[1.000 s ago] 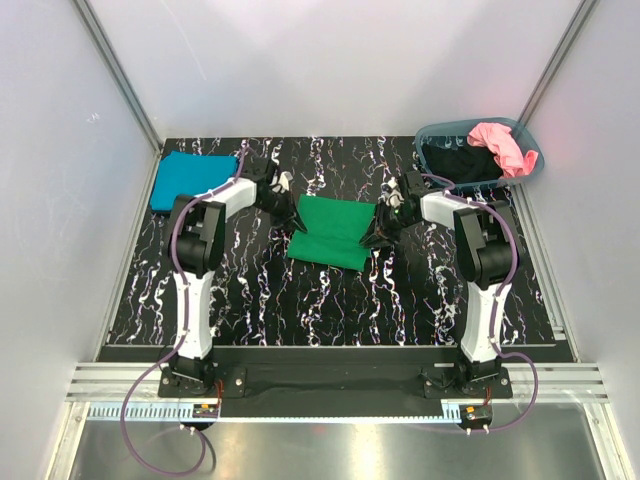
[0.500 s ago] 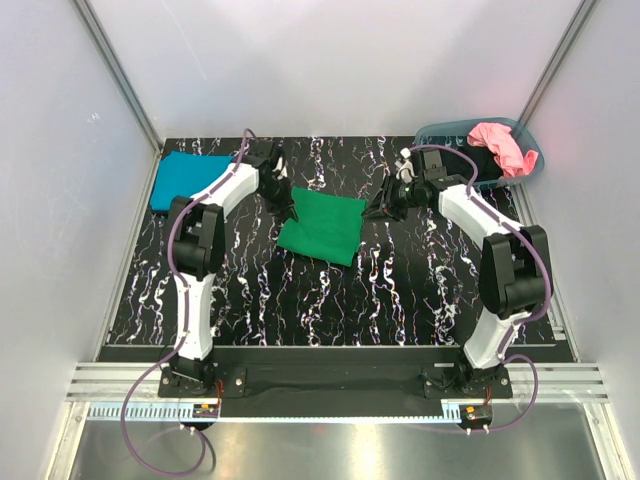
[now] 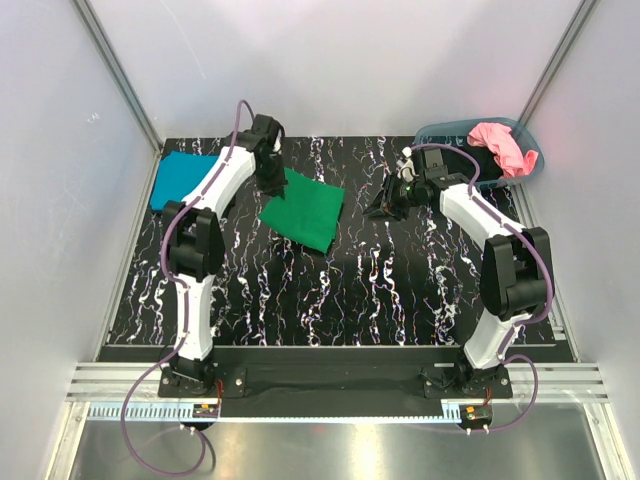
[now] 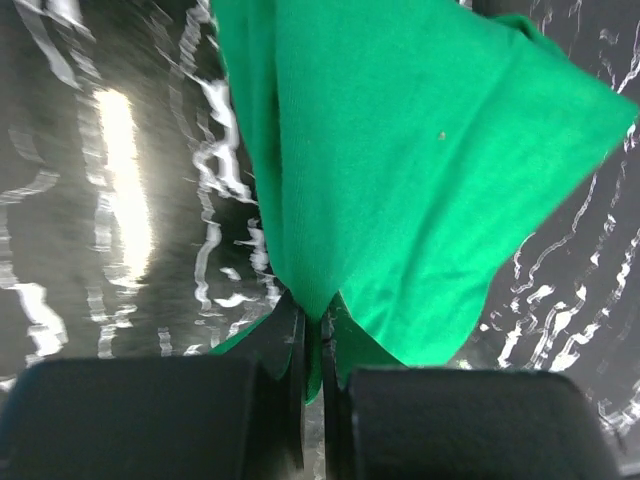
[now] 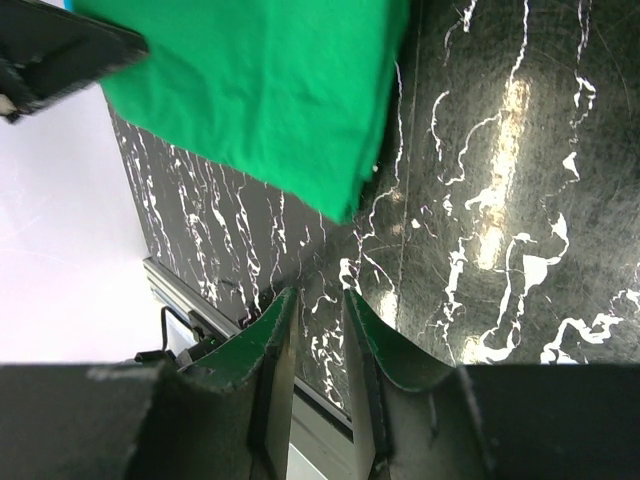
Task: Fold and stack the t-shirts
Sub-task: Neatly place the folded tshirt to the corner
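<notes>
The folded bright green t-shirt (image 3: 305, 208) is held partly lifted over the black marbled table, left of centre. My left gripper (image 3: 274, 187) is shut on the middle of its left edge; in the left wrist view the green cloth (image 4: 420, 170) is pinched between the jaws (image 4: 318, 325). My right gripper (image 3: 380, 208) is open and empty, to the right of the shirt and apart from it; the right wrist view (image 5: 318, 310) shows the green shirt (image 5: 250, 90) ahead of it. A folded teal t-shirt (image 3: 185, 180) lies at the back left. A pink t-shirt (image 3: 500, 143) and a black one (image 3: 458, 160) sit in the basket.
The grey-blue oval basket (image 3: 433, 133) stands at the back right corner, close behind my right arm. White walls enclose the table on three sides. A metal rail (image 3: 330, 385) runs along the near edge by the arm bases.
My left gripper has dragged the green shirt back and to the left. My right gripper has let go of the shirt's right edge and moved back, away from it.
</notes>
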You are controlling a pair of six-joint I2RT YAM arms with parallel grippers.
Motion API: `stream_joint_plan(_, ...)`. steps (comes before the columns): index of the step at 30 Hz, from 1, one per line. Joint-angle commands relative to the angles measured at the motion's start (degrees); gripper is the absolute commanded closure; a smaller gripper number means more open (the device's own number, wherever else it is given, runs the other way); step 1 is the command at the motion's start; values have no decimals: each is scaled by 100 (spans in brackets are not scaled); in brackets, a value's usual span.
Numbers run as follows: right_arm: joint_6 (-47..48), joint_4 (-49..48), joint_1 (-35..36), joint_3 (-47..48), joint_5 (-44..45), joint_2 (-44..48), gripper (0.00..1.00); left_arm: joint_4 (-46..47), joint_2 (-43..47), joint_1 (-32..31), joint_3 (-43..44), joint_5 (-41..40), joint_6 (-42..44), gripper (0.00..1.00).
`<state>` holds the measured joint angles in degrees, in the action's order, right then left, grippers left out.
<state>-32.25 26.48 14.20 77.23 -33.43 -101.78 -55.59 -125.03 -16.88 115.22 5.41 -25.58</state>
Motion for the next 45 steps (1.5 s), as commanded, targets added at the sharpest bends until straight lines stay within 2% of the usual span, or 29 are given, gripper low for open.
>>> stream_joint_plan(1,-71,-2,-13,266,100,44,68,-355,278,80,615,-760,396,100)
stream_joint_plan(15,-317,-521,-13,-129,73,97,68,-549,-74,1038,1942,-1393,1345,100)
stream_joint_plan(28,-343,-609,-13,19,109,-289,68,268,41,1960,1803,-1464,2075,100)
stream_joint_plan(34,-387,-618,-13,134,100,-536,68,716,-267,2540,1504,-1394,2259,100)
stream_joint_plan(37,-300,-565,-13,152,152,-606,67,866,-652,2900,1626,-1113,2058,100)
stream_joint_plan(39,-282,-556,-13,99,187,-650,66,1058,-864,3189,1714,-920,1786,93)
stream_joint_plan(42,-265,-547,-13,46,258,-659,66,1366,-1181,3489,1714,-578,1548,89)
stream_joint_plan(43,-238,-513,-13,38,284,-668,65,1445,-1251,3525,1714,-437,1548,83)
stream_joint_plan(44,-229,-512,-13,29,311,-668,65,1524,-1321,3560,1749,-496,1548,65)
stream_joint_plan(45,-177,-486,-13,38,328,-668,65,1577,-1322,3621,1750,-532,1539,58)
